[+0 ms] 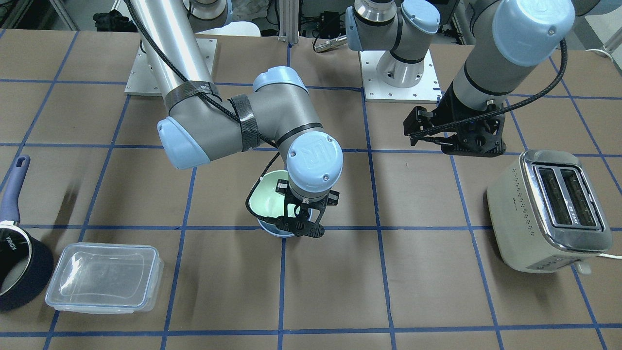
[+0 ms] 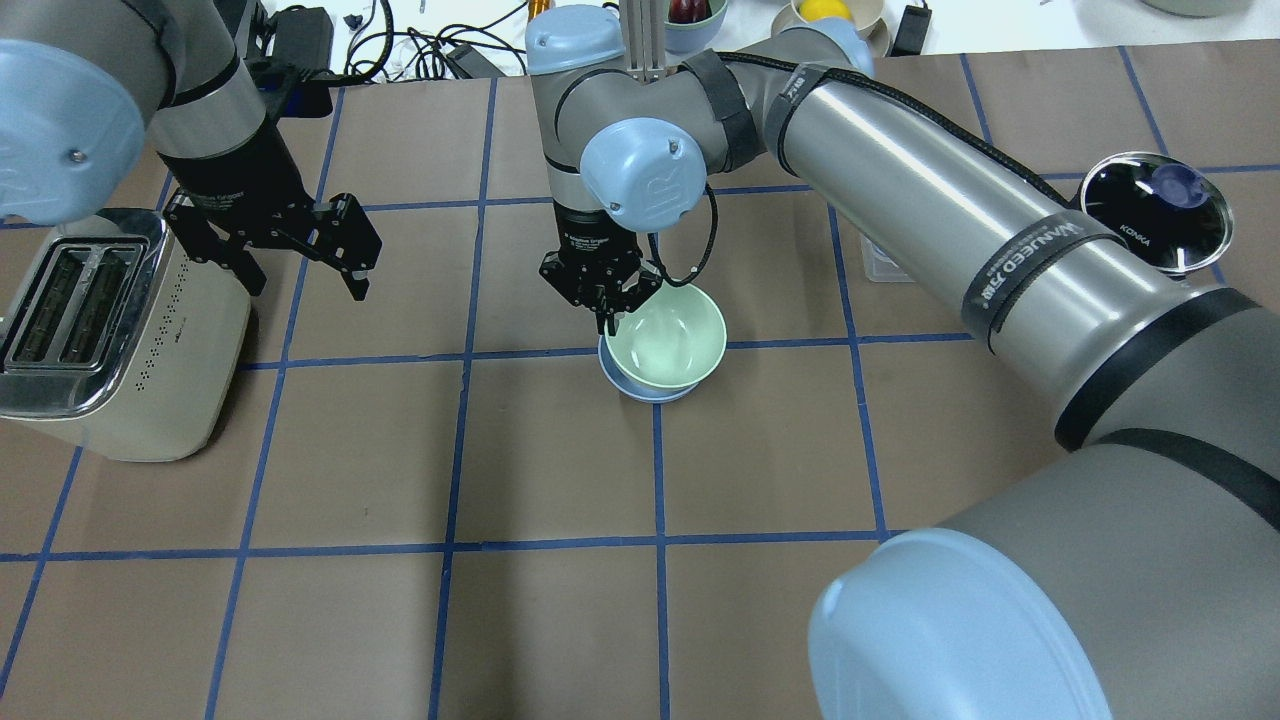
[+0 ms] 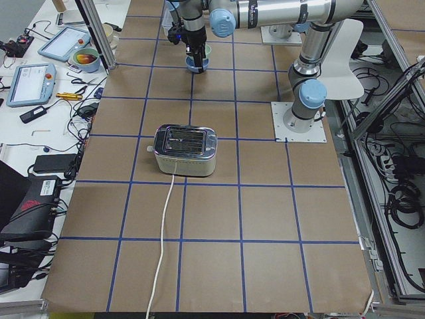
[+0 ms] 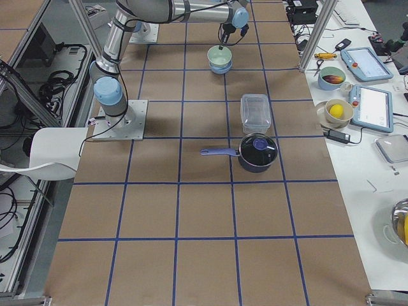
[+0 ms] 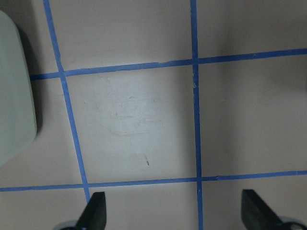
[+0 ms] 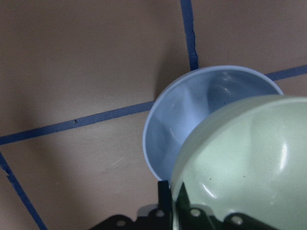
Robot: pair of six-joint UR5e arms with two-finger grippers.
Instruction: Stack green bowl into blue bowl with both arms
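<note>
The green bowl (image 2: 668, 345) is held by its rim in my right gripper (image 2: 607, 318), which is shut on it. It hangs slightly tilted and off-centre over the blue bowl (image 2: 640, 390), which stands on the table. The right wrist view shows the green bowl (image 6: 240, 163) covering part of the blue bowl's (image 6: 192, 110) inside. I cannot tell whether the two touch. My left gripper (image 2: 307, 285) is open and empty, hovering above the table beside the toaster, well away from the bowls. The left wrist view shows bare table between its fingertips (image 5: 96, 211).
A cream toaster (image 2: 110, 330) stands on the robot's left side. A dark navy saucepan (image 1: 19, 262) and a clear lidded container (image 1: 104, 277) sit on the robot's right side. The table is brown with blue grid tape.
</note>
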